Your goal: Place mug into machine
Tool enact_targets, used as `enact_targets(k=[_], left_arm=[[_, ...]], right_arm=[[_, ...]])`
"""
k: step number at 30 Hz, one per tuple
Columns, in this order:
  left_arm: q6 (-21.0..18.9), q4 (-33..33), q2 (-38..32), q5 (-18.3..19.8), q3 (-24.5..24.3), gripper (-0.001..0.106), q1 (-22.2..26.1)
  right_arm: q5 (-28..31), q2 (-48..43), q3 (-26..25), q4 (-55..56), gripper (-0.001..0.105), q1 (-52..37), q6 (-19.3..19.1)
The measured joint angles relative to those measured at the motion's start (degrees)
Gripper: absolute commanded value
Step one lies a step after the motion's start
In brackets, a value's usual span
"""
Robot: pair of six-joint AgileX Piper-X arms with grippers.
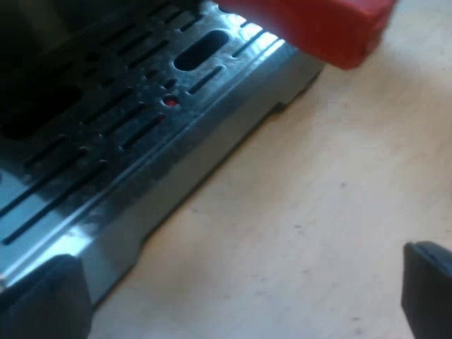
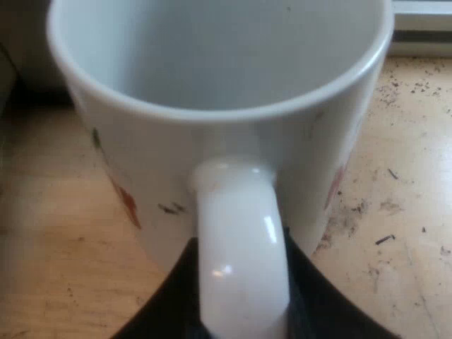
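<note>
A white mug with small coloured marks on its side is close to the right wrist camera, its handle facing me and its inside bare. My right gripper is shut on that handle, a black finger pressing on either side. My left gripper is open with nothing between its fingers, low over the wooden table beside the espresso machine's slotted metal drip tray. The red end of the holder's handle juts out above the tray.
The wooden table runs along the drip tray's edge. Near the mug, the tabletop is speckled with dark coffee grounds. A pale ledge runs behind the mug.
</note>
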Motion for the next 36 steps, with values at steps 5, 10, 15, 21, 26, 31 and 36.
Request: enact_targets(k=[5, 10, 15, 21, 26, 31, 36], left_arm=[[0.0, -2.8, 0.0, -1.0, 0.0, 0.091, 0.0], [0.0, -4.9, 0.0, -1.9, 0.0, 0.091, 0.0], [0.0, -6.5, 0.0, -3.2, 0.0, 0.091, 0.0], [0.0, -11.4, 0.0, -5.8, 1.2, 0.091, 0.0], [0.0, -14.7, 0.0, -6.1, 4.1, 0.091, 0.0], [-0.8, -15.9, 0.0, -6.2, 5.8, 0.091, 0.0], [-0.9, -16.6, 0.0, -6.2, 5.8, 0.091, 0.0]], right_arm=[[0.0, -11.8, 0.0, 10.8, 0.0, 0.5, -1.2], [0.0, -23.5, 0.0, 21.0, 0.0, 2.4, -1.3], [0.0, -30.0, 0.0, 27.0, 0.0, 4.9, -1.3], [0.0, -40.9, 0.1, 38.0, 0.0, 13.2, 0.5], [1.1, -43.5, 0.4, 41.2, 0.0, 21.2, 2.3], [3.1, -43.2, 0.5, 41.3, 0.0, 31.6, 4.6], [9.4, -39.5, 0.6, 40.0, 0.0, 41.0, 6.8]])
